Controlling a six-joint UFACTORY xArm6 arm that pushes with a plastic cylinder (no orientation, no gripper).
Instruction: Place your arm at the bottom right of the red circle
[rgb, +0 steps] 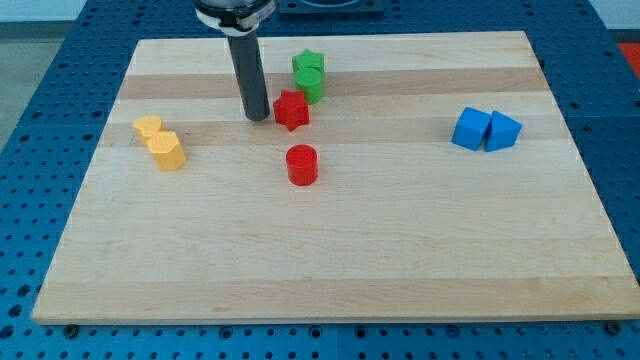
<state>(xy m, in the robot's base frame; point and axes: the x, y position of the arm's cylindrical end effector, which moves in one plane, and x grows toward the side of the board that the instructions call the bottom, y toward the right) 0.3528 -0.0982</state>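
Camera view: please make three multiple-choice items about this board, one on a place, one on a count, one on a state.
1. Where is my tip relative to the red star?
A. at its left
B. at its right
C. below it

2. How many blue blocks are on the board?
A. one
B. two
C. three

3. How do the two green blocks stand?
A. far apart
B. touching each other
C. one beside the yellow blocks

Answers:
1 A: the rod ends just left of the star, up and left of the red circle.
2 B: a blue pair sits at the right.
3 B: the green blocks press together.
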